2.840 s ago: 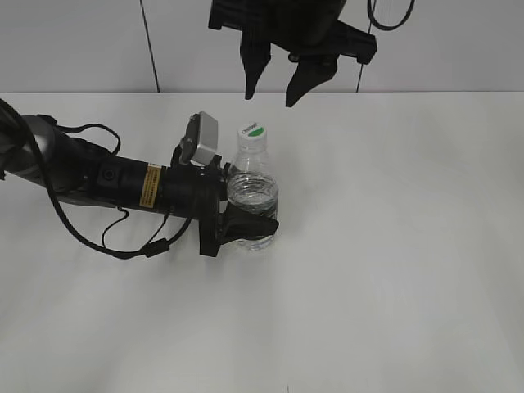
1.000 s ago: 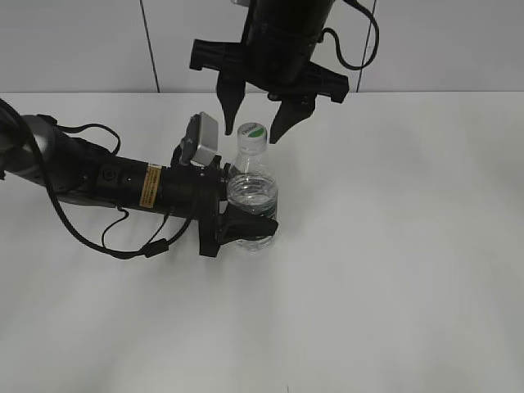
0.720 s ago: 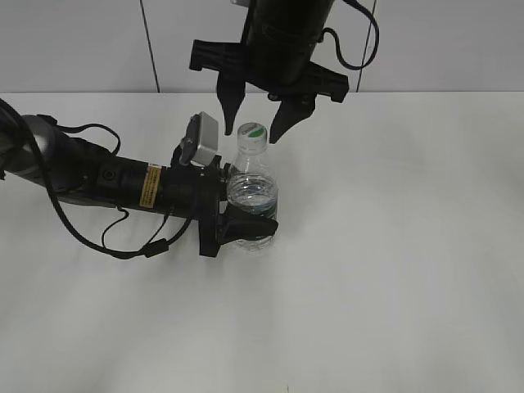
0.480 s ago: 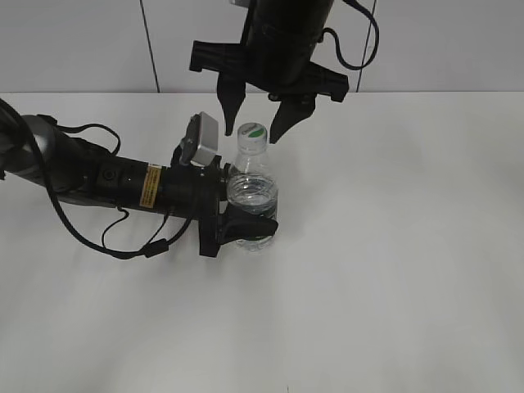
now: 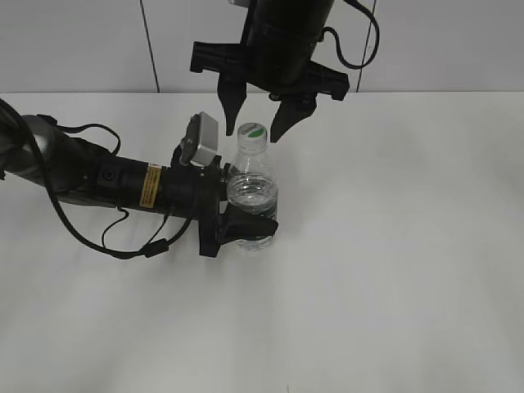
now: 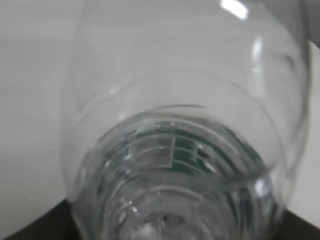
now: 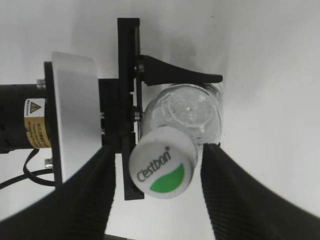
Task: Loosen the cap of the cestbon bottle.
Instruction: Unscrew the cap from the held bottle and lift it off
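The clear cestbon bottle stands upright on the white table, and its body fills the left wrist view. My left gripper is shut on its lower body from the left. The white cap with a green swoosh sits on the neck; it shows from above in the right wrist view. My right gripper hangs over the bottle, open, with one finger on each side of the cap and a gap on both sides. Its fingers straddle the cap in the right wrist view.
The white table spreads to the right and front of the bottle. The left arm's black body and its cables lie across the table's left side. A pale wall rises behind the table.
The right gripper has come down from high above the bottle until its open fingers flank the cap. In the last second it has hardly moved. The left gripper and bottle have stayed still.
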You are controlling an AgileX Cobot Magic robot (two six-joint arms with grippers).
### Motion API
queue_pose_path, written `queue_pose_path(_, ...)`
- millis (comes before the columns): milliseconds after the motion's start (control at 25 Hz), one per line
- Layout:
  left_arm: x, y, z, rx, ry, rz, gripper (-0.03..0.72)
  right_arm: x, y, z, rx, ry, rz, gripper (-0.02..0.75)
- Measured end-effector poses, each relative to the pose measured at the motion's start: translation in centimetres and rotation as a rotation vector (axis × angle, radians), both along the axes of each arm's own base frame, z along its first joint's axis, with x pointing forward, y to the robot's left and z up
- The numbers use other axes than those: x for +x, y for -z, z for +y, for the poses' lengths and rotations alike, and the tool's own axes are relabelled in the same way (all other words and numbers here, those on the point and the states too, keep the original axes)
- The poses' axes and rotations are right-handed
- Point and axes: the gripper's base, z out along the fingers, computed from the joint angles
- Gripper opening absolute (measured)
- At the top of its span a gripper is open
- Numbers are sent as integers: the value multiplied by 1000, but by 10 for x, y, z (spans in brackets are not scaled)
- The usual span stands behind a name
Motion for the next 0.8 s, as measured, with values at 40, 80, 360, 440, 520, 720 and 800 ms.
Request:
queue_pose_path(40, 0, 0, 0, 0, 0, 0, 412, 0, 0, 0, -3, -2, -3, 419)
queue_pose_path(80, 0, 0, 0, 0, 0, 0, 412, 0, 0, -1, -6, -2, -5, 419)
queue_pose_path(360, 0, 0, 0, 0, 0, 0, 412, 1, 0, -1, -16, -3, -13, 419)
queue_pose_path(440, 0, 0, 0, 0, 0, 0, 412, 1, 0, -1, -16, -3, -13, 419)
queue_pose_path(520, 0, 0, 0, 0, 0, 0, 412, 1, 0, -1, -16, -3, -13, 419)
queue_pose_path(720, 0, 0, 0, 0, 0, 0, 412, 1, 0, -1, -17, -4, -14, 419)
queue_pose_path(800, 0, 0, 0, 0, 0, 0, 412, 1, 0, -1, -17, -4, -14, 419)
